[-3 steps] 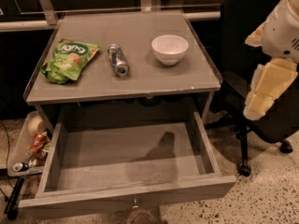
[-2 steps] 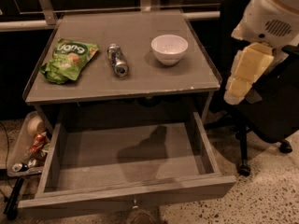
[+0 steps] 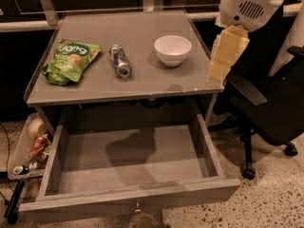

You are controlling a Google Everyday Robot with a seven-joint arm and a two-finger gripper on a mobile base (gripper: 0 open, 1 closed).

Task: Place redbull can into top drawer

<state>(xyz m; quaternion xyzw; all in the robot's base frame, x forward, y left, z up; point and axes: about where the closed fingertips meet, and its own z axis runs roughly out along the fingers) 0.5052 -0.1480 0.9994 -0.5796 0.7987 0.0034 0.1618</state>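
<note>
The redbull can (image 3: 120, 61) lies on its side on the grey table (image 3: 156, 85), between a green snack bag and a white bowl. The top drawer (image 3: 133, 201) below the tabletop is pulled out wide, and its inside holds nothing. My gripper (image 3: 224, 58) hangs from the white arm at the upper right, above the table's right edge. It is to the right of the bowl and well to the right of the can. It holds nothing that I can see.
A green snack bag (image 3: 70, 61) lies at the table's left. A white bowl (image 3: 173, 49) stands right of the can. A side tray (image 3: 26, 148) of clutter hangs at the lower left. A black office chair (image 3: 270, 103) stands close on the right.
The arm and gripper have moved up and to the left, from beside the chair to over the table's right edge. Can, bag, bowl and drawer have not moved.
</note>
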